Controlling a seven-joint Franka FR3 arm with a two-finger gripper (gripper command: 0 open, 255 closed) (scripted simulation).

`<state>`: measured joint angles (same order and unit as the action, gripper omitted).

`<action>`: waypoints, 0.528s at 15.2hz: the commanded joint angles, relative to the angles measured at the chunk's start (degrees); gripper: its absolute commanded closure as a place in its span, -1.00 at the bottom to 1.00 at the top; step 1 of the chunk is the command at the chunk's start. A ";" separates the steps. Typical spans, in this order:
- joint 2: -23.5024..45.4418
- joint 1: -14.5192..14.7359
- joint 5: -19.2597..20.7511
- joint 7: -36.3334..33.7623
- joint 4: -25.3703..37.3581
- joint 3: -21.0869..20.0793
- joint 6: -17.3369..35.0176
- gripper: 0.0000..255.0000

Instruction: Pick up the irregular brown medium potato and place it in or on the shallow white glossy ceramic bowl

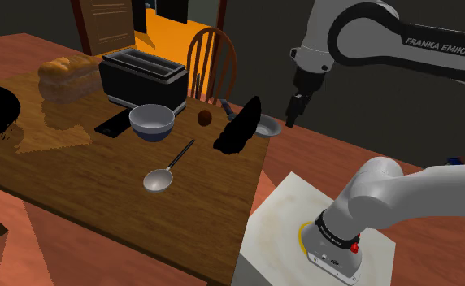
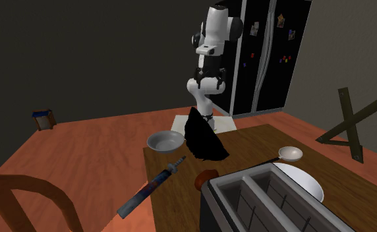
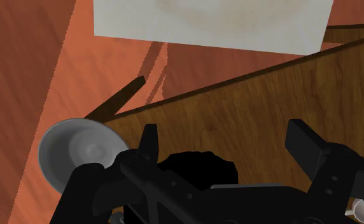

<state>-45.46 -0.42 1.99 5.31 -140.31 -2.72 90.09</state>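
Two bowls (image 1: 151, 120) (image 1: 265, 124), one toaster (image 1: 144, 77), one spoon (image 1: 167, 166), one potato (image 1: 204, 118).

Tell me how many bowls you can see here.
2. A deep bowl stands beside the toaster, near the spoon. A shallow grey bowl sits at the table edge nearest the arm, beside a black shape, which may hide others.

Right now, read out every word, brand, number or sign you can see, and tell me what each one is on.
"FRANKA EMIKA": on the upper link of the white arm, in the shoulder view.
Small print on the black band at the arm's base: too small to read.
Magnets on the black fridge: too small to read.
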 commanded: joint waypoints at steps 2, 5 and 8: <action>2.35 -0.25 -0.36 -1.19 0.74 -0.43 1.43 -1.00; 9.52 -1.04 -1.22 -4.68 3.47 -1.63 5.35 -1.00; 16.76 -1.84 -1.73 -8.07 6.90 -2.63 8.66 -1.00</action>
<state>-30.99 -2.07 0.57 -1.35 -134.91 -4.87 98.08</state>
